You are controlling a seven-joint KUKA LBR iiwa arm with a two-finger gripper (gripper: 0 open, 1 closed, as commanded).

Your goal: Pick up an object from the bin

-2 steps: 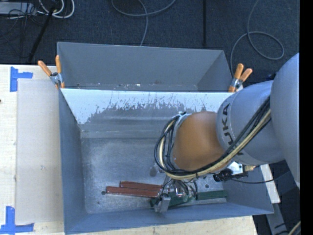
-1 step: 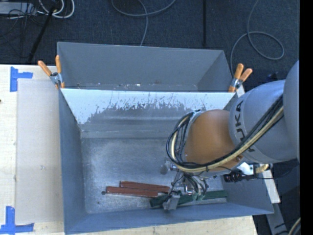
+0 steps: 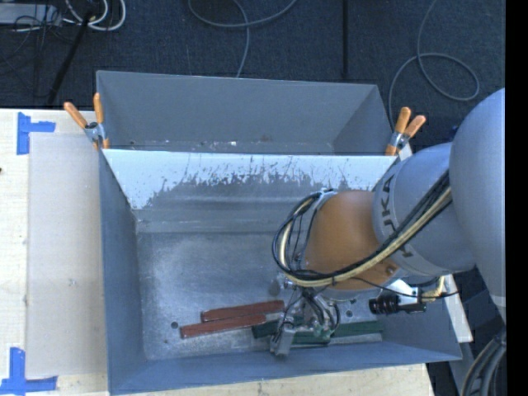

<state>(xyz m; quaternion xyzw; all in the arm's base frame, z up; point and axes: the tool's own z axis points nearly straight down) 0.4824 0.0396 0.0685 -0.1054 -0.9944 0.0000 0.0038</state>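
Orange-covered wrist [image 3: 346, 238] partly hides claw [image 3: 290, 337], grip unclear, over green bar [image 3: 356, 331] beside two brown sticks [image 3: 235, 318].

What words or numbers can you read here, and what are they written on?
"KU": dark letters on the grey arm; the rest of the word is hidden.
No other writing can be read on the bin or on the brown sticks in it.

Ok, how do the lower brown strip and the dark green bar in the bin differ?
The lower brown strip is reddish brown; the dark green bar is green. The strip lies uncovered, left of the gripper; the bar runs partly hidden beneath it. Both are long, thin and flat in the bin.
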